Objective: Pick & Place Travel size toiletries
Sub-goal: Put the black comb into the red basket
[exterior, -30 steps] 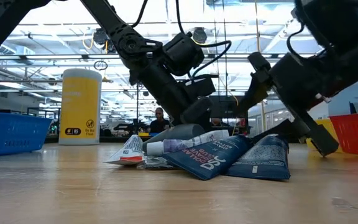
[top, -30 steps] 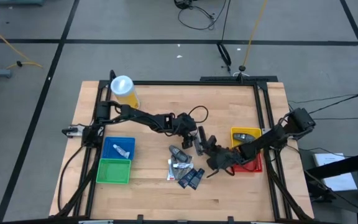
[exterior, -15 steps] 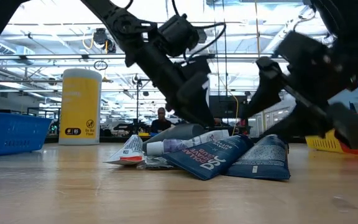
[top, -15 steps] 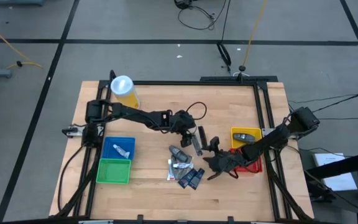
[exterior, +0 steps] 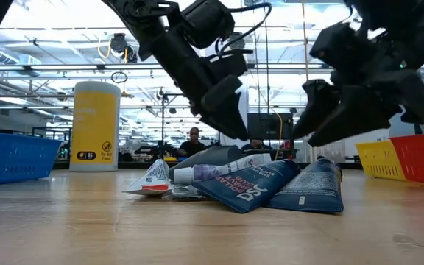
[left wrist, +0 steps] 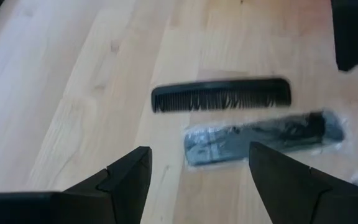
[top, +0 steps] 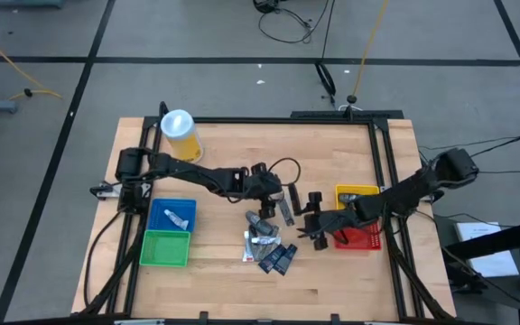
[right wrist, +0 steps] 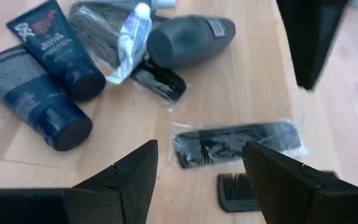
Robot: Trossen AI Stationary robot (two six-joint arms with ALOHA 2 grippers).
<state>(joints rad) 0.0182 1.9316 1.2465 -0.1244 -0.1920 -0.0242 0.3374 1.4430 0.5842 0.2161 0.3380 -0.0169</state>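
The toiletries lie in a heap on the table [top: 264,242]: two dark blue tubes [right wrist: 48,68], a dark grey oval piece [right wrist: 188,38], a small white tube [right wrist: 132,28] and clear-wrapped sachets. Beside the heap lie a bare black comb [left wrist: 221,98] and a wrapped comb [left wrist: 263,134]. My left gripper [left wrist: 197,180] hovers open above the combs, just far of the heap [top: 284,197]. My right gripper [right wrist: 197,180] hangs open over the wrapped comb [right wrist: 238,142], right of the heap [top: 309,224]. Both are clear of the table in the low view.
A blue bin [top: 171,214] with one white tube in it and a green bin [top: 165,248] stand at the left. A yellow bin [top: 357,197] and a red bin [top: 359,238] stand at the right. The big yellow cylinder [top: 181,132] stands at the far left.
The left gripper has risen from near the table top to well above the heap. The right one has turned. The toiletries have kept their places.
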